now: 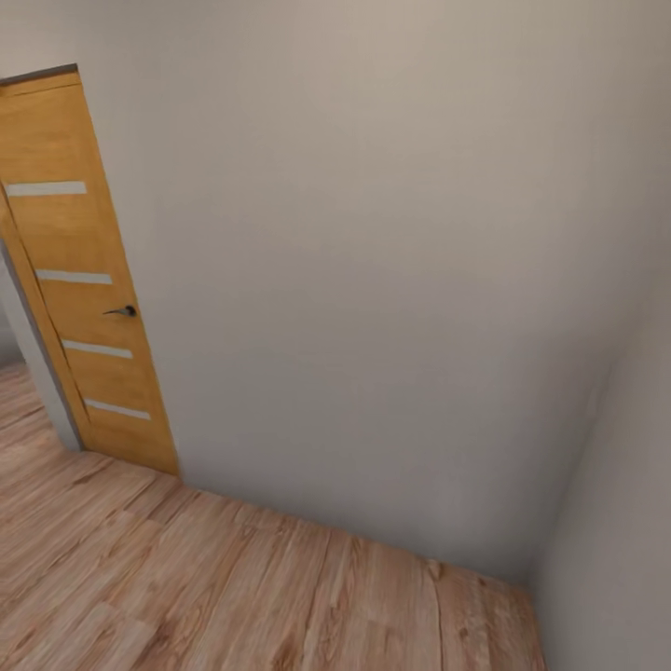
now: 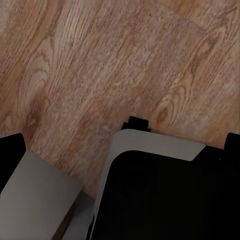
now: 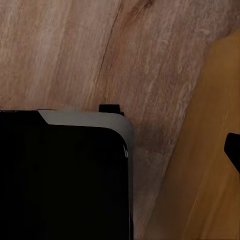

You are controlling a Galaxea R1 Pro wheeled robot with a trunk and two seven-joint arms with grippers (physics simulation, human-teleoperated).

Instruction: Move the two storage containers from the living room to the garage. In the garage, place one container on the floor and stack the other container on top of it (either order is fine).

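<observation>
Tool fingers of the left arm appear as black shapes at two edges of the left wrist view, one at (image 2: 11,152) and another at the opposite side, hanging above pale wood-plank floor (image 2: 100,65); they stand well apart with nothing between them, so that tool looks spread, though so little of each finger shows that I say this with some caution. A black-topped, grey-rimmed part of the robot's own base (image 2: 160,190) takes up much of that picture. On the right wrist view, a single black fingertip (image 3: 233,150) pokes in at one edge, and whether the right tool is spread or pressed together I cannot tell. Beneath it lie the same wood planks (image 3: 75,55), the dark base with its grey rim (image 3: 60,175), and a smooth orange-tan surface (image 3: 200,165) that is probably the door, seen from close by. From the head view, the room is a plain corner: a large grey-white wall (image 1: 373,261) meets a second wall (image 1: 615,522) at the right, and the plank floor (image 1: 233,587) runs up to both. A wooden door (image 1: 79,270) with four pale horizontal stripes and a dark lever handle (image 1: 122,311) stands at the left, just beside the wall's edge. Neither storage container is in sight here.
</observation>
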